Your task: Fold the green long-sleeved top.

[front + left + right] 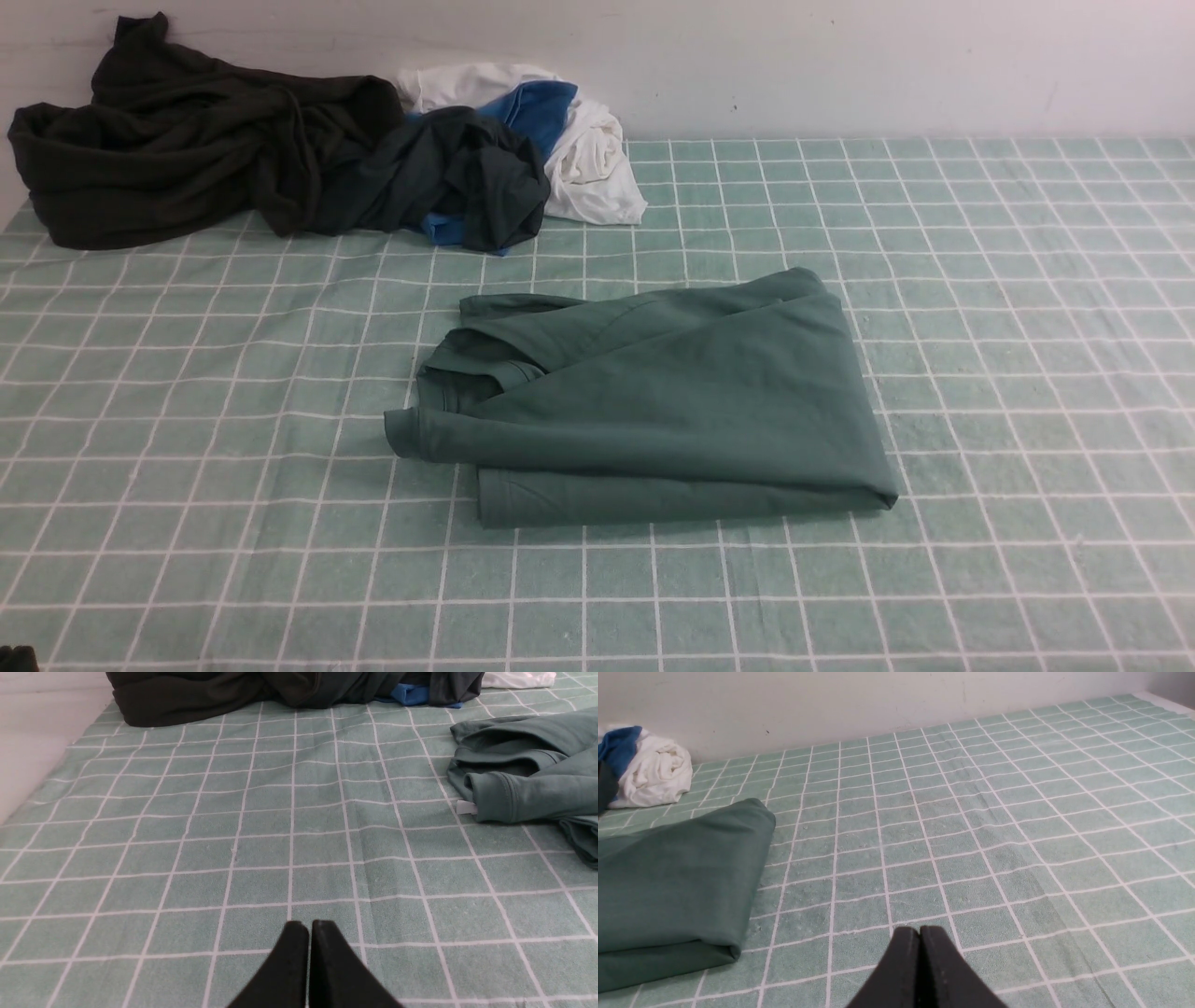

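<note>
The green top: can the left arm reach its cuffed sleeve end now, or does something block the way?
Probably yes. Between the shut left claw and the cuffed sleeve end of the green top lies only bare checked cloth. The dark garment pile sits farther back, out of the path.

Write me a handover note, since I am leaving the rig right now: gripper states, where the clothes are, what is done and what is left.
Left gripper: shut, empty, over bare checked cloth.
Right gripper: shut, empty, also over bare cloth.
Green long-sleeved top: lying mid-table between the two arms, loosely bunched and skewed; one cuffed sleeve end shows at its left edge.
Other garments: dark pile and white and blue cloth at the far left by the wall, apart from the top.
Done: no neat folding yet.
Left: spreading the top out, then folding in the sleeves and the body.
</note>
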